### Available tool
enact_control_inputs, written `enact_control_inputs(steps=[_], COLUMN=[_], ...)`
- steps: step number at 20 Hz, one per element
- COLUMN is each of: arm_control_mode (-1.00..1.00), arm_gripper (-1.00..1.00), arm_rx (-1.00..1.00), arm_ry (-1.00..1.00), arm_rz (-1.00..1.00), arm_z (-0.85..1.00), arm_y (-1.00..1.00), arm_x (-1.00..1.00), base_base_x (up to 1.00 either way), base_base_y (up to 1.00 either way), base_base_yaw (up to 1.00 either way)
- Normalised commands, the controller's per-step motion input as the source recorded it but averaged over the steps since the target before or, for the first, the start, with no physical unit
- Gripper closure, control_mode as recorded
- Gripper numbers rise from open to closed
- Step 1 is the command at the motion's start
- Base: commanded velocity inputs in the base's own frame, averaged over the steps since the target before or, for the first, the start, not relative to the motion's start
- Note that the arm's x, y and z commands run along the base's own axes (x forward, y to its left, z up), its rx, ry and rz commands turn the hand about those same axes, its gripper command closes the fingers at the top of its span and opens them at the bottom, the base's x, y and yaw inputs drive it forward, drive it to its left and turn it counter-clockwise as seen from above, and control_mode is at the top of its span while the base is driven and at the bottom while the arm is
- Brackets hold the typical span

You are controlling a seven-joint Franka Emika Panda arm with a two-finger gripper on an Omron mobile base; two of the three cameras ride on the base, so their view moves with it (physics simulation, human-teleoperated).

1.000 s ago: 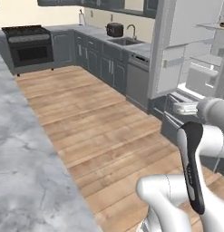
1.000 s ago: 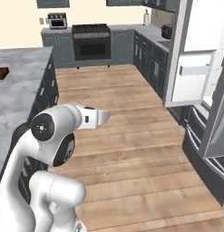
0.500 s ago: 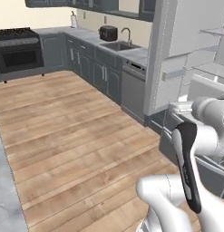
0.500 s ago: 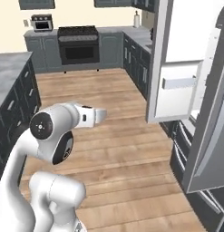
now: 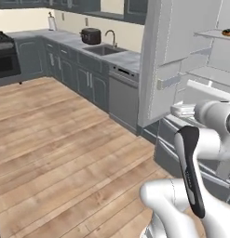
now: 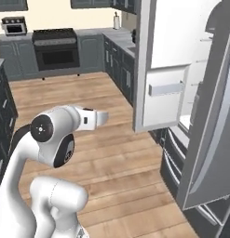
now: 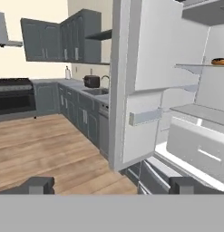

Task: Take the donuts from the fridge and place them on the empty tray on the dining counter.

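While the arm stays folded low, the claw [image 7: 111, 185] — wide open, empty — faces the open fridge [image 7: 177, 90].

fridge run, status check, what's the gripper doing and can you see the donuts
Gripper open, empty, facing the fridge. Fridge door open, a donut on an upper shelf at the far right. Nothing between hand and shelves.

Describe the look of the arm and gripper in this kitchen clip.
The arm is glossy white with rounded, tubular links. Its round joint cap is dark grey with a small white centre mark, and a long dark strip runs down one link in the left base view. The fingertips are small dark grey blocks. No cables show.
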Motion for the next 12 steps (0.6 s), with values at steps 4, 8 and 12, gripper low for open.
enact_control_inputs(steps=[4, 8, 12], arm_control_mode=[1.0, 1.0, 1.0], arm_gripper=[-1.0, -1.0, -1.0], arm_rx=[0.0, 0.0, 0.0], arm_ry=[0.0, 0.0, 0.0], arm_rz=[0.0, 0.0, 0.0], arm_z=[0.0, 0.0, 0.0], arm_y=[0.0, 0.0, 0.0], arm_x=[0.0, 0.0, 0.0], base_base_x=[0.18, 0.61, 0.78], base_base_y=[-0.11, 0.0, 0.47], base_base_yaw=[-0.45, -0.54, -0.53])
